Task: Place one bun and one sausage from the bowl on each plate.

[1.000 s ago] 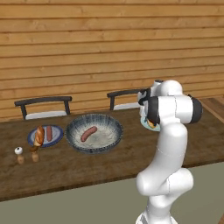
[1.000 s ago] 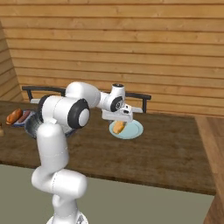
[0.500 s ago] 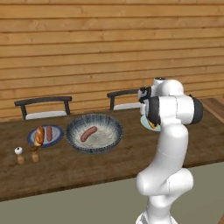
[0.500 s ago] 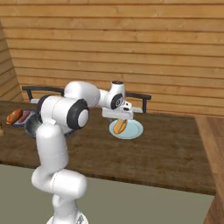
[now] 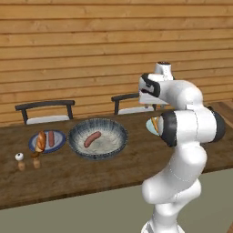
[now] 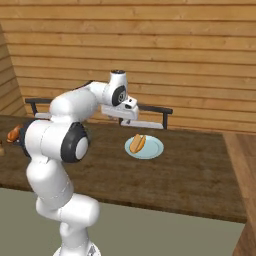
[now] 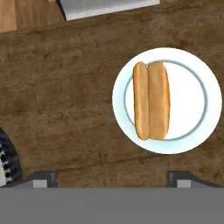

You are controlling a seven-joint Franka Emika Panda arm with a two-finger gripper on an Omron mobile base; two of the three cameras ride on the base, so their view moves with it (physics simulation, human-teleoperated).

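My claw (image 6: 131,118) hangs above the dark wooden counter (image 6: 190,175) with its jaws spread wide and nothing between them, just to one side of the pale light-blue round plate (image 6: 151,151).

As I judge it, most of the job is done. The dark blue-rimmed small plate (image 5: 57,144) at the far left carries a golden bun (image 5: 41,141) and a reddish sausage (image 5: 51,138) lying side by side. The pale plate holds a split, smooth tan bun (image 7: 151,100), set a little off-centre toward one rim, with bare glossy plate beside it. What is left, I think, is one item: the last reddish-brown sausage (image 5: 92,139), which lies alone in the large round grey-blue bowl with dark streaked rim (image 5: 115,129), between the two plates. My next move would have to be a reach back to that bowl.

The counter shows a coarse, mottled grain. The bowl is shallow and wide, pale and speckled inside. Both plates are flat and thin-rimmed. The buns are long and rounded, the sausages short, plump cylinders. Two small shakers (image 5: 27,160) stand near the counter's front edge by the dark-rimmed plate.
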